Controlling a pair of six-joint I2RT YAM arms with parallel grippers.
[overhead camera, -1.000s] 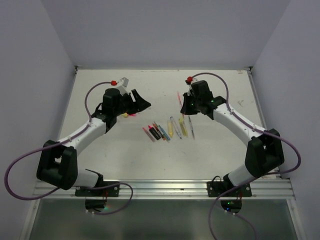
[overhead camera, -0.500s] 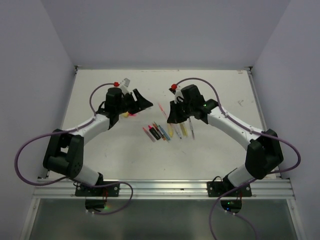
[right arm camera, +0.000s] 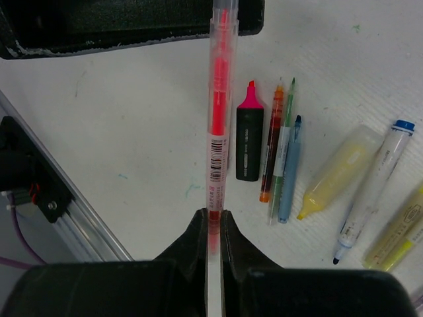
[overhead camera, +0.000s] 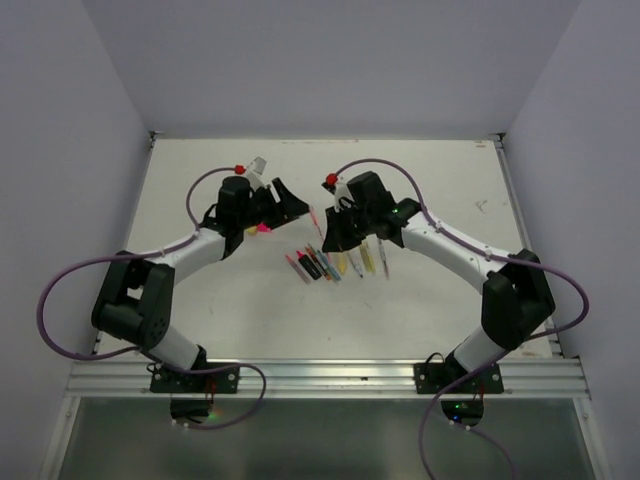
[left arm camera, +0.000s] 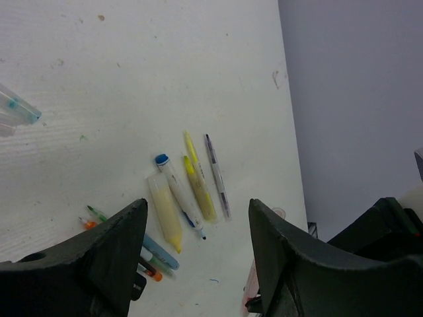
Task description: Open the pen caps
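Note:
My right gripper (right arm camera: pixel 215 221) is shut on the back end of a pink pen (right arm camera: pixel 217 119) and holds it above the table. The pen's clear capped end (right arm camera: pixel 223 23) points at my left gripper's dark fingers (right arm camera: pixel 132 20). In the top view the right gripper (overhead camera: pixel 325 235) and left gripper (overhead camera: pixel 292 206) are close together, with the pink pen (overhead camera: pixel 315 218) between them. My left gripper (left arm camera: pixel 198 264) is open and empty. The pink pen (left arm camera: pixel 251 290) shows low beside its right finger. The other pens (overhead camera: pixel 335 262) lie in a row on the table.
Under the held pen lie a pink-and-black highlighter (right arm camera: pixel 248 135), thin orange, green and blue pens (right arm camera: pixel 291 168), a yellow highlighter (right arm camera: pixel 340 172) and a white pen with a blue cap (right arm camera: pixel 373 191). Small pink pieces (overhead camera: pixel 264 228) lie by the left arm. Pale blue pieces (left arm camera: pixel 16 109) lie apart.
My right gripper has carried the pink pen left, up to the left gripper. The left gripper has shifted a little right and stays open.

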